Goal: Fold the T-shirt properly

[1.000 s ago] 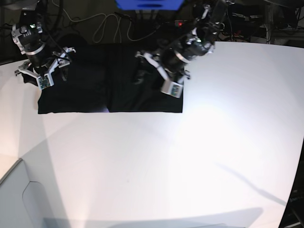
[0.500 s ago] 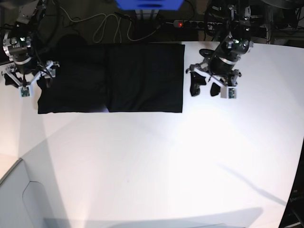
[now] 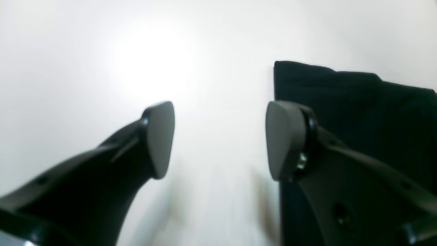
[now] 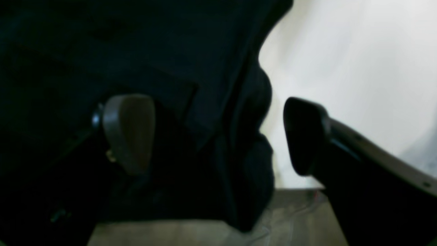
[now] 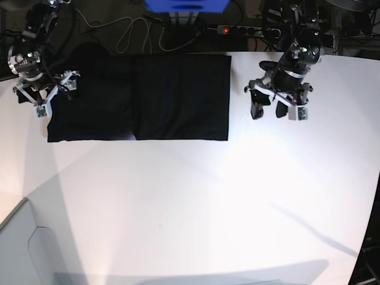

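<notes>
The left claw (image 5: 277,107) stood wide and empty at upper right, over bare table (image 5: 196,202). The right claw (image 5: 46,94) gaped wide at the T-shirt's (image 5: 154,95) upper-left edge. Judged step: next fold; regrasp an edge.

left gripper (image 5: 277,110) and right gripper (image 5: 43,95) both wide-jawed, empty, far apart, pointed downward

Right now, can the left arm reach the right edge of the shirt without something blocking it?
Probably yes. The left hand is open and empty, beside the shirt over bare table. Nothing lies between it and the shirt's near edge.
</notes>
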`<state>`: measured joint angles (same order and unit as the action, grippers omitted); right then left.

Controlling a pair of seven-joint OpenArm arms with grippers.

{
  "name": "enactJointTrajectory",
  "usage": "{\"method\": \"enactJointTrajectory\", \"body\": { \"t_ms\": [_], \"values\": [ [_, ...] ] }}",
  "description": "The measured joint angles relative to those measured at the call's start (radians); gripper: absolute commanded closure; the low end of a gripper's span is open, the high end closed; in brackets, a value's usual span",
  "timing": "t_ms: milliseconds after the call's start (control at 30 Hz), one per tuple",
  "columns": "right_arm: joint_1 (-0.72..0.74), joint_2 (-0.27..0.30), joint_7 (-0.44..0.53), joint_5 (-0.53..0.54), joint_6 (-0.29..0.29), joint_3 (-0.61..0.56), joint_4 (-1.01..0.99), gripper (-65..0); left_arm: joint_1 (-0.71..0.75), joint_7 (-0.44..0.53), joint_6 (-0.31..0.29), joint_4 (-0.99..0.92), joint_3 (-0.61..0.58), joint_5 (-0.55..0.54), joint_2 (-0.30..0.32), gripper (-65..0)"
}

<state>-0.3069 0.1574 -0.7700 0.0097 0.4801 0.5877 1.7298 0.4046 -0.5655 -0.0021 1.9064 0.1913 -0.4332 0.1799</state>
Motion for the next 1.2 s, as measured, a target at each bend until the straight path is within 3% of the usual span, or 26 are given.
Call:
{"method": "enactJointTrajectory", "body": {
  "t_ms": [300,367,467,633,800,967,1200],
  "values": [
    [0.035,0.034,0.015,0.015,0.005,0.039,-0.123,-58.1,0.019,-0.004,-0.002,0.0,0.0,-0.003,0.0,-40.3],
    [0.046,0.037,0.02,0.018,0.006,0.039,-0.139,-55.5,0.019,-0.003,-0.002,0.0,0.0,-0.003,0.0,-40.3],
    [0.055,0.039,0.031,0.026,0.018,0.034,-0.16,-46.1,0.02,-0.004,-0.002,0.0,0.0,-0.003,0.0,-40.3],
    [0.087,0.04,0.032,0.024,0.16,0.032,-0.198,-24.1,0.019,-0.004,-0.002,0.0,0.0,-0.003,0.0,-40.3],
    [0.085,0.039,0.049,0.051,0.175,0.026,-0.216,-0.8,0.028,-0.003,-0.002,0.0,0.056,-0.003,-0.003,-40.3],
    [0.086,0.039,0.052,0.048,0.177,0.026,-0.209,0.0,0.03,0.0,-0.002,-0.03,0.1,-0.005,-0.003,-40.3],
    [0.054,0.002,-0.026,-0.023,0.182,0.025,-0.048,0.0,0.035,0.0,-0.002,-0.068,0.121,-0.004,-0.009,-40.3]
  ]
}}
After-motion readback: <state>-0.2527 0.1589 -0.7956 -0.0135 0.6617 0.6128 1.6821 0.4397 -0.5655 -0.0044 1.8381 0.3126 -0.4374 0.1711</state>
